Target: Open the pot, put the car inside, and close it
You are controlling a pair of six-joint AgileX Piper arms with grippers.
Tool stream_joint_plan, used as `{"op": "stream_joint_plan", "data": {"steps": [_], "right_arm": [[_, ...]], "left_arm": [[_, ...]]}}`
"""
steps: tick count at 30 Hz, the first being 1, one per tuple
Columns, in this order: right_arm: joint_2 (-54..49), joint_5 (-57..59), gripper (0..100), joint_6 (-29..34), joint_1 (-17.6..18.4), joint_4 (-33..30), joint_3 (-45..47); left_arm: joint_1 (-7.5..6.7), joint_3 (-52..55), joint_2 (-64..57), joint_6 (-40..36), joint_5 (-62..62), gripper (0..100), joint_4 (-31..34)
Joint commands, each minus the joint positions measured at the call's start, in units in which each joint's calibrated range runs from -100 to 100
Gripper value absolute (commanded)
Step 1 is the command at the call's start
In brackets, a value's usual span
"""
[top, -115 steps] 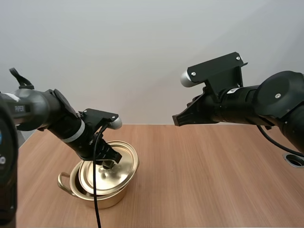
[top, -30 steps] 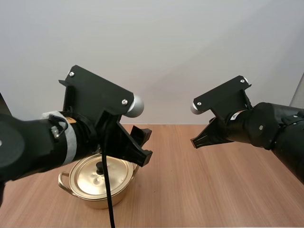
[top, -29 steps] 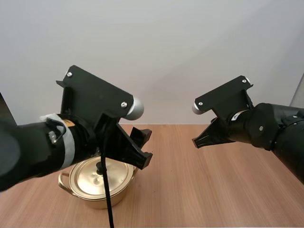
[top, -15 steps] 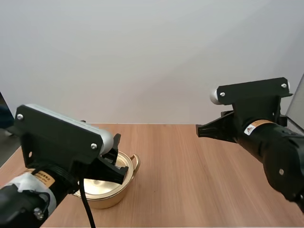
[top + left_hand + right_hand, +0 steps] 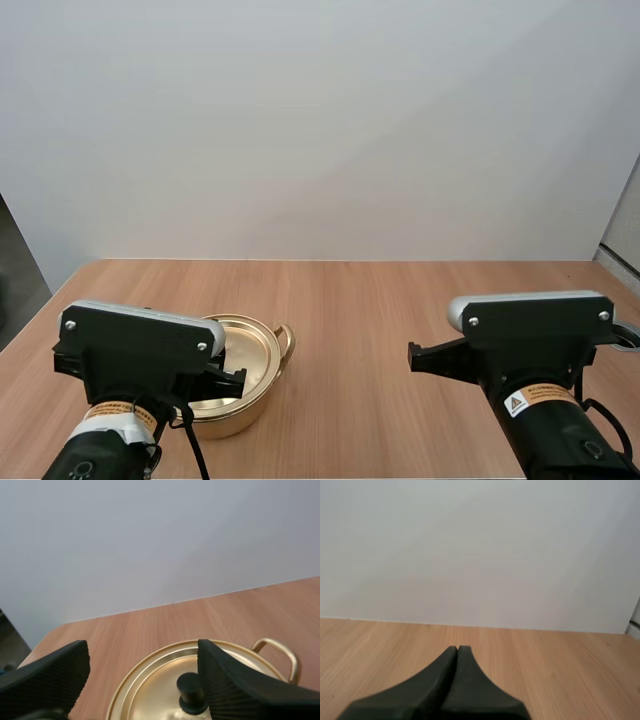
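A gold pot (image 5: pixel 255 372) stands on the left side of the wooden table (image 5: pixel 380 300), its gold lid (image 5: pixel 155 690) seated on it. The lid's black knob (image 5: pixel 192 694) shows in the left wrist view, and one looped handle (image 5: pixel 277 651) sticks out past the rim. My left gripper (image 5: pixel 142 655) is open at the pot's near left side, higher than its rim; its ribbed fingers (image 5: pixel 55 672) stand wide apart with nothing between them. My right gripper (image 5: pixel 457 651) is shut into one dark wedge, well above bare wood at the right (image 5: pixel 420 357), far from the pot.
Bare wood runs between the pot and the right arm and on to the far edge of the table. A plain grey wall stands behind it. A round metal fitting (image 5: pixel 628 338) sits at the table's right edge.
Both arms have drawn back towards their bases. The left gripper has risen from its place over the pot and is now at its near left side. The lid stays on the pot.
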Motion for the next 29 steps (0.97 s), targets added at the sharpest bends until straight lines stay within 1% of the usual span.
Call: {"op": "stream_joint_plan", "data": {"steps": [1, 4, 6, 7, 10, 14, 29], "right_arm": [[0.0, 1.1, 0, 0.0, 0.0, 0.8, 0.4], [0.0, 8.0, 0, 0.1, 0.0, 1.4, 0.4], [-0.4, 15.2, 0, 0.1, 0.0, 1.4, 0.4], [-0.4, 17.0, 0, 0.1, 0.0, 1.4, 0.4], [-0.4, 16.9, 0, 0.1, -0.4, 1.8, 0.4], [-0.4, 16.9, 0, 0.1, -2.1, 2.3, 0.4], [-0.4, 16.5, 0, 0.1, -2.3, 2.4, 0.4]], "left_arm": [[0.49, 0.3, 0.0, -12.2, 5.1, 100, 2.5], [0.49, 1.4, 0.0, -9.7, 4.0, 100, 1.4], [0.49, 1.4, 0.0, -7.2, 2.4, 100, -0.4], [0.49, 1.4, 0.0, -6.2, 2.6, 100, -1.5], [0.49, 1.4, 0.0, -2.7, 2.6, 100, -5.2], [0.49, 1.4, 0.0, 0.6, 2.1, 100, -9.4], [0.42, 1.4, 0.0, 1.2, 0.4, 100, -10.2]]}}
